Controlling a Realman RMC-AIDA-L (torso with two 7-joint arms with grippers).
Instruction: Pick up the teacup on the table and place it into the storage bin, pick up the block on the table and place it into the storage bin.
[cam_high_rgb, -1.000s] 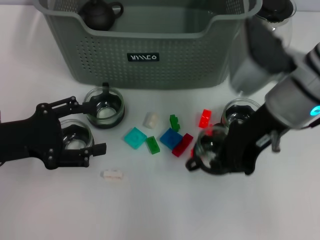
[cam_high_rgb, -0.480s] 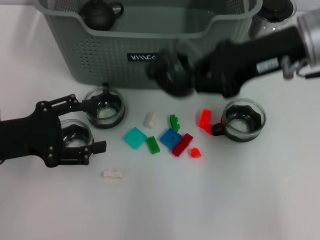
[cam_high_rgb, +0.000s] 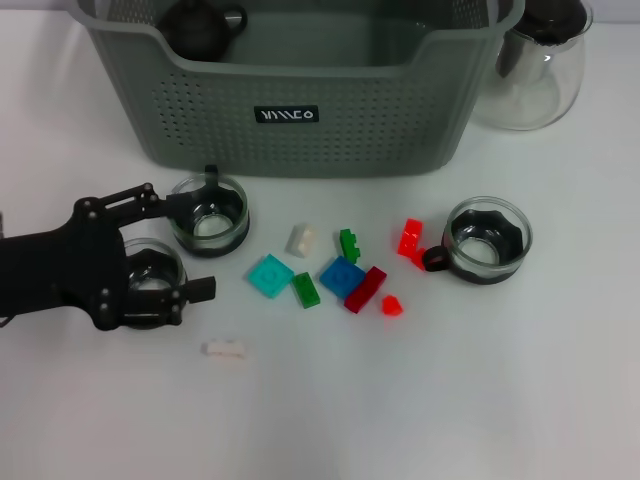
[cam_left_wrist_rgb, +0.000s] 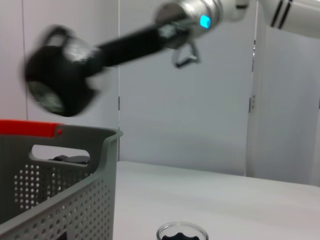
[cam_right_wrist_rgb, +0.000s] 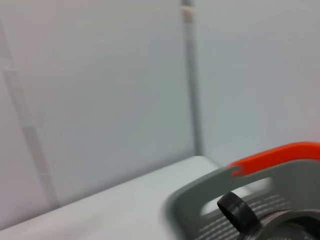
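Observation:
The grey-green storage bin (cam_high_rgb: 330, 150) stands at the back of the table, and a black teapot (cam_high_rgb: 200, 25) lies in its left corner. One glass teacup (cam_high_rgb: 152, 276) sits on the table below the open fingers of my left gripper (cam_high_rgb: 200, 248) at the left. A second teacup (cam_high_rgb: 208, 215) is just beyond it, and a third teacup (cam_high_rgb: 487, 240) stands at the right. Several coloured blocks lie in the middle, among them a cyan block (cam_high_rgb: 270, 275), a blue block (cam_high_rgb: 341, 275) and a red block (cam_high_rgb: 410, 237). My right gripper (cam_left_wrist_rgb: 60, 85) shows blurred, high above the storage bin (cam_left_wrist_rgb: 75, 200).
A clear glass pitcher (cam_high_rgb: 535, 60) stands to the right of the bin at the back. A small white block (cam_high_rgb: 225, 348) lies alone toward the front. The right wrist view shows the bin's rim (cam_right_wrist_rgb: 280, 175) with an orange strip on it.
My right arm lifted a teacup from beside the red blocks, swung it up toward the bin, and has left the head view. The left arm has not moved.

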